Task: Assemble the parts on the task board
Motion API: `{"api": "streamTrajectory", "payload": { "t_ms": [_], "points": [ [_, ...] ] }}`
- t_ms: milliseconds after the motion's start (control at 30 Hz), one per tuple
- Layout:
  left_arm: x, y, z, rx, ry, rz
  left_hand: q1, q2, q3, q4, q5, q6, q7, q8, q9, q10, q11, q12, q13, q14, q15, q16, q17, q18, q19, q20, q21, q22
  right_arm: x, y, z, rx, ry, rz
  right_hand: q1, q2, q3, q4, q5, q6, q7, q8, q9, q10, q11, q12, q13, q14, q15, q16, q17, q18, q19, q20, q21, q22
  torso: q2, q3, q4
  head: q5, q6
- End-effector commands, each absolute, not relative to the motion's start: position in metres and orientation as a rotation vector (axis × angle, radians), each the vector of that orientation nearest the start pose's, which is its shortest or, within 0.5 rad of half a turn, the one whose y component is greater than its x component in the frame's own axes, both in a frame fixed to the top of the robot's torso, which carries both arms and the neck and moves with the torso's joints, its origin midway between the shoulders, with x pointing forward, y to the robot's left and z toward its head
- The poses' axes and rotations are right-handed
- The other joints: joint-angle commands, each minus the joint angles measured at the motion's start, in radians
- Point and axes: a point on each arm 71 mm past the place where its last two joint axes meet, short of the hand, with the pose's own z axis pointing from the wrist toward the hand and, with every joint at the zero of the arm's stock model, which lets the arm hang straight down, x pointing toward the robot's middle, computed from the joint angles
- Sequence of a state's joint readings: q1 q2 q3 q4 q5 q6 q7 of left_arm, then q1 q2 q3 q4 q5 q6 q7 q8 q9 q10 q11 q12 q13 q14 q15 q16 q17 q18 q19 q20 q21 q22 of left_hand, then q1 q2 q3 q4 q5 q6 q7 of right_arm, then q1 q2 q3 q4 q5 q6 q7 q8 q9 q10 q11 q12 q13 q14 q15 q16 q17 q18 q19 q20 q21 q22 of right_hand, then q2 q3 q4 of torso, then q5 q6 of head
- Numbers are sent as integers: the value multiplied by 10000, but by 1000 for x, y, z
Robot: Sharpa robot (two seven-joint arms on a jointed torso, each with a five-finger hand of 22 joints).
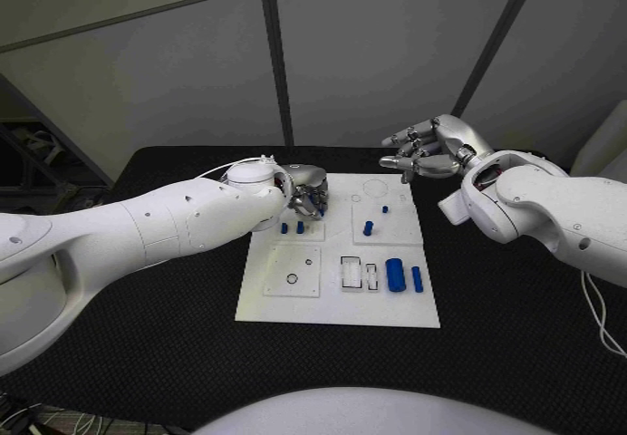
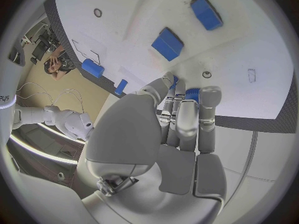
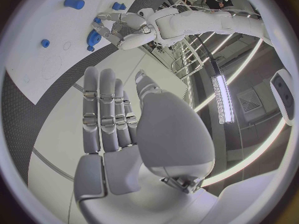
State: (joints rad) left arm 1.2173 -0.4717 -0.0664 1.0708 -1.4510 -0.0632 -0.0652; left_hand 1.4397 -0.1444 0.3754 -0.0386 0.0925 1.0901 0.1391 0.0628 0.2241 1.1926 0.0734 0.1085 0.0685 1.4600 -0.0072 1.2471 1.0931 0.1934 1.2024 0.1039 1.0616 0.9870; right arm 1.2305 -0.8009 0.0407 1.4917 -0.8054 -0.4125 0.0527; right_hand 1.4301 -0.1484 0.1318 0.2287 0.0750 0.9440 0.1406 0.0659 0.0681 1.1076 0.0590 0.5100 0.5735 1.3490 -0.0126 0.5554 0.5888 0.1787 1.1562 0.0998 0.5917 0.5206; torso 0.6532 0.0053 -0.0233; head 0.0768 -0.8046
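The flat white rectangular task board (image 1: 337, 304) lay at the centre of the black table (image 1: 157, 362). The left silver hand (image 1: 306, 198) hovered over the board's ten o'clock corner, fingers curled down onto small blue parts (image 1: 301, 227); whether it gripped one could not be told. The right silver hand (image 1: 429, 148) hung beyond the board's one o'clock corner, fingers loosely bent, holding nothing. A larger blue cylinder (image 1: 395, 273) lay at four o'clock.

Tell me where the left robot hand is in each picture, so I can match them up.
Head view: left robot hand over the white task board's far left corner.
Left wrist view: the hand fills the middle, fingertips by blue parts.
Right wrist view: seen small at the board's far side.
Shared landmark: the task board.
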Motion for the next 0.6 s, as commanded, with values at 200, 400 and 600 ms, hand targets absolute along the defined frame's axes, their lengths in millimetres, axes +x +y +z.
{"api": "streamTrajectory", "payload": {
  "t_ms": [200, 400, 600],
  "points": [
    [549, 130, -231, 2923, 19480, -5481, 104, 270, 317, -160, -206, 224, -24, 63, -48, 182, 1, 102, -12, 143, -23, 134, 39, -558, 98, -39, 227, 209, 508, -194, -137, 4332, 15520, 10777, -34, 14, 47, 17, 57, 21, 1, -8, -9, 32, 18, 38, -21, 80, 6, -42, 22, 42, 70, -21, -60, -18, -9, 4, 12, -13, -3],
    [548, 128, -231, 2955, 19467, -5549, 154, 364, 621, -380, -182, 480, -74, 108, -62, 449, -76, 209, 18, 171, -76, 206, 59, -588, 157, -85, 467, 473, 508, -194, -137, 4325, 15513, 10787, -34, 14, 47, 17, 57, 21, 1, -8, -9, 32, 18, 38, -21, 80, 6, -42, 22, 42, 70, -21, -60, -18, -15, 8, 6, -23, -1],
    [546, 129, -229, 2896, 19045, -5785, 125, 371, 669, -419, -158, 546, -87, 116, -64, 502, -99, 220, 26, 188, -87, 238, 85, -601, 192, -100, 545, 561, 508, -193, -137, 4275, 15479, 10813, -35, 19, 50, 18, 58, 24, 0, -6, -9, 36, 17, 45, -25, 86, 5, -46, 27, 42, 78, -22, -64, -21, -8, -6, 16, -72, 43]
  ]
}}
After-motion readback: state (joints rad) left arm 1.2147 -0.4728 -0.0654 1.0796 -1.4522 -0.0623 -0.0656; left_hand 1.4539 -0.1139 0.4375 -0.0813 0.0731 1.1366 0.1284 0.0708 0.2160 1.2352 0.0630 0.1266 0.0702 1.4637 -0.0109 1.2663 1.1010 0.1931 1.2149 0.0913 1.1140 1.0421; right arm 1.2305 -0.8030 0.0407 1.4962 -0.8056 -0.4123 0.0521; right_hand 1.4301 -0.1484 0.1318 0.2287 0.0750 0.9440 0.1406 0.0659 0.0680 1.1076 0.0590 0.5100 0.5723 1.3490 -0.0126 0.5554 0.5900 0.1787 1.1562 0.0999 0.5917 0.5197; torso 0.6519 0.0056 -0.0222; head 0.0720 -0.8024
